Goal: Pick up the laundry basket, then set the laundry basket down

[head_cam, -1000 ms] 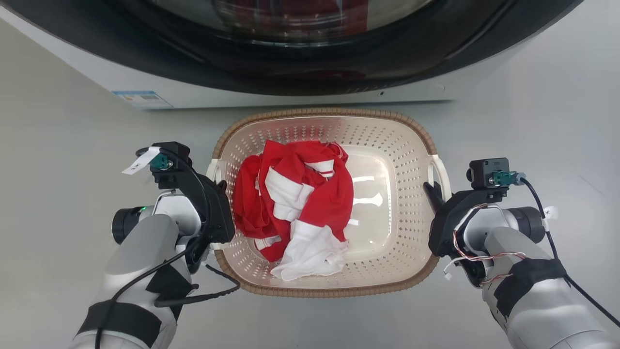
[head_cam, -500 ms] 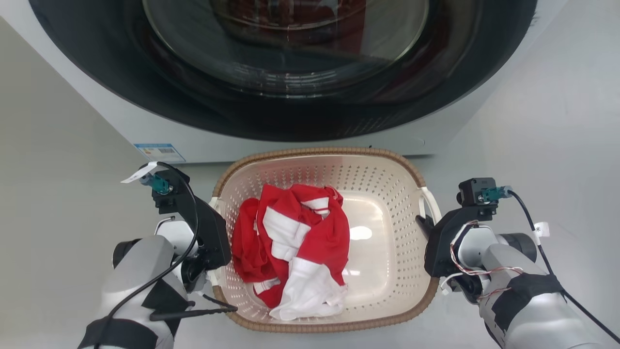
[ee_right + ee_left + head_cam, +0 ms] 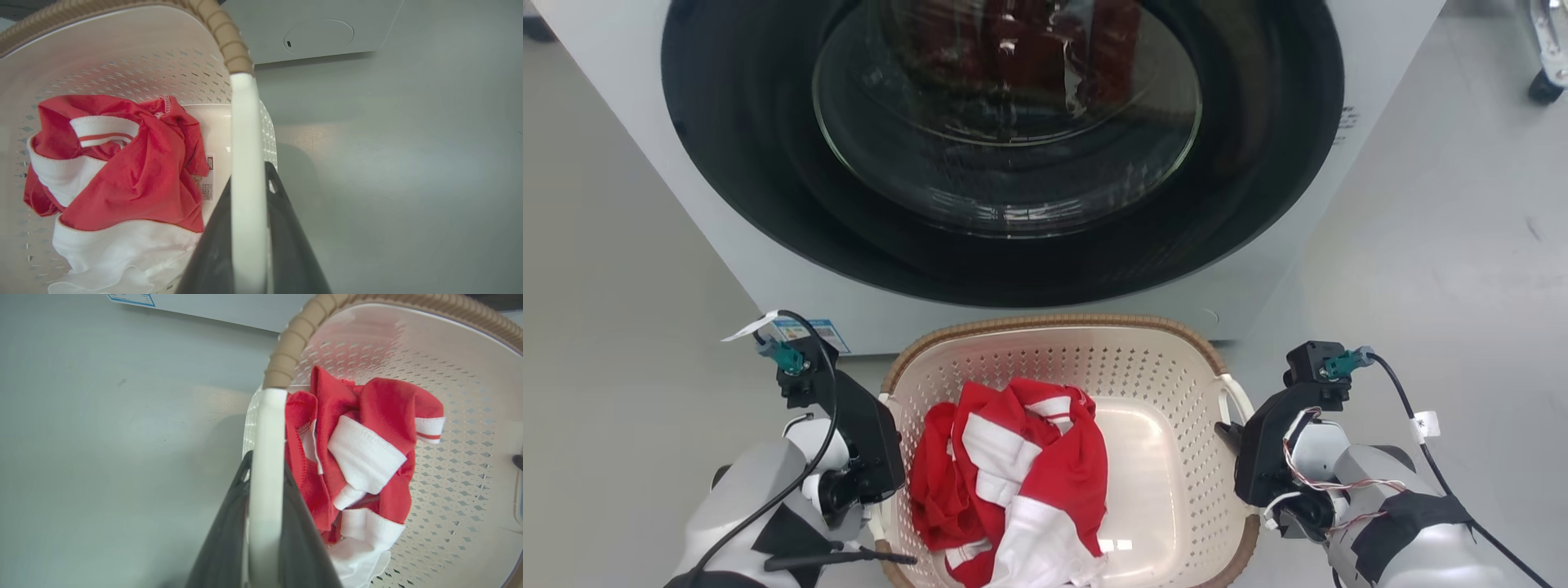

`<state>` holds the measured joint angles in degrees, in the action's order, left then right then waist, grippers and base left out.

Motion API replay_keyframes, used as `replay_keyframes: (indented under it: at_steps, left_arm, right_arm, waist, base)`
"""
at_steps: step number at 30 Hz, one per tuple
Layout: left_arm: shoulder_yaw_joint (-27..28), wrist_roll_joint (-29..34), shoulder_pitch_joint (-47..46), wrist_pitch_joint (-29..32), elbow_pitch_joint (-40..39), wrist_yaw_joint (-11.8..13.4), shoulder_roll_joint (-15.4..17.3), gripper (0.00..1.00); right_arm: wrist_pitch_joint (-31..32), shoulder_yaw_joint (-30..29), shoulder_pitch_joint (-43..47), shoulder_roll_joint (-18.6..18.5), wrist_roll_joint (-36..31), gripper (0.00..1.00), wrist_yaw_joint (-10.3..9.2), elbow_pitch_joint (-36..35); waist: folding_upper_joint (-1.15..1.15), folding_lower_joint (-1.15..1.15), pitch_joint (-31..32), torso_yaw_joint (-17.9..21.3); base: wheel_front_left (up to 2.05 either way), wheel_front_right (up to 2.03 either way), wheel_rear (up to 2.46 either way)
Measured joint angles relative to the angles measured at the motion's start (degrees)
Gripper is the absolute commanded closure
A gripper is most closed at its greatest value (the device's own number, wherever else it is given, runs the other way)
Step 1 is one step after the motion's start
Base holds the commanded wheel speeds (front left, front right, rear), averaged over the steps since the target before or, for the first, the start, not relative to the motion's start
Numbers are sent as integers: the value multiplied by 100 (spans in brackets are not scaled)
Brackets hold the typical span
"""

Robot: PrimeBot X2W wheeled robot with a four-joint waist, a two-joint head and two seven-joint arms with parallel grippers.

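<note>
**A:** Holding the laundry basket [image 3: 1054, 321] level is the job, I'd say. Lift both sides together so the red-and-white garment [image 3: 1021, 465] doesn't slide.

**B:** Where is it?

**A:** At six o'clock of the washing machine [image 3: 1005, 163] door, above the grey floor [image 3: 621, 245]. The wrist views' shadows suggest it's just off the ground, but I can't be sure.

**B:** And the hands?

**A:** The left hand [image 3: 265, 465] is at the basket's nine o'clock, its fingers pinched on the white left handle [image 3: 267, 428]. The right hand [image 3: 249, 179] is at three o'clock, clamped on the right handle [image 3: 244, 122] the same way.

**B:** Any advice?

**A:** Those handles are thin, so avoid twisting the wrists, and move slowly.
</note>
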<state>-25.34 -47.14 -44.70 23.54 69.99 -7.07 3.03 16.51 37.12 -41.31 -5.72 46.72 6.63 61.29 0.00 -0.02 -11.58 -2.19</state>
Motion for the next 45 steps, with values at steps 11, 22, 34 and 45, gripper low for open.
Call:
replay_keyframes:
  at_steps: [11,22,34,45]
  left_arm:
    - [1,-249,264,320,18,0,52,100]
    - [-27,-407,543,619,18,0,64,100]
    - [-62,-573,645,695,3,0,104,100]
    - [-98,-620,673,720,-42,1,140,100]
  right_arm:
    - [498,99,141,14,381,100,-1,53]
    - [873,185,330,22,679,100,-1,154]
    - [1024,260,376,25,827,100,-7,153]
    - [1072,327,383,29,927,100,-7,147]
  waist:
    - [0,1,578,65]
    - [0,1,979,139]
    - [0,1,1058,157]
    - [0,2,1072,168]
  base:
    - [0,0,0]
    - [0,0,0]
    - [0,0,0]
    - [0,0,0]
